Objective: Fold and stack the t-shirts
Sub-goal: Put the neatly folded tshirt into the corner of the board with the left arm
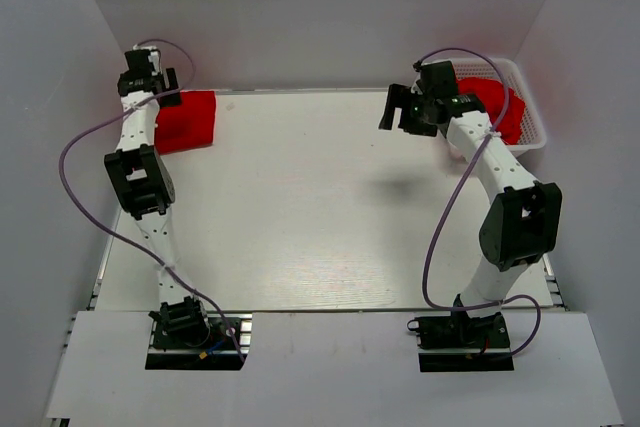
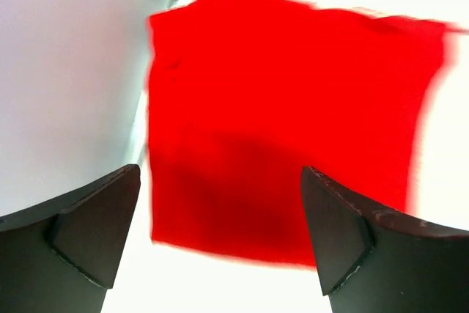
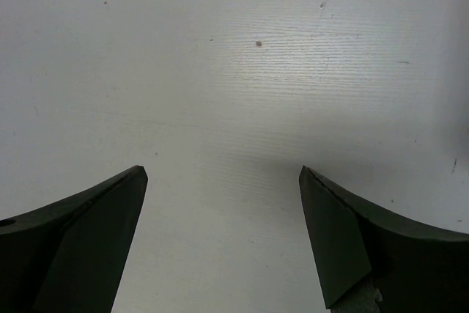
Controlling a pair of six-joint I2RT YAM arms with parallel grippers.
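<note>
A folded red t-shirt lies flat at the table's far left corner; it fills the left wrist view as a neat red rectangle. My left gripper hovers above its far left edge, open and empty. More red t-shirts are bunched in the white basket at the far right. My right gripper is raised over the table just left of the basket, open and empty; its wrist view shows only bare white table.
White walls close in the table on the left, back and right. The left wall is close beside the folded shirt. A purple cable loops along each arm.
</note>
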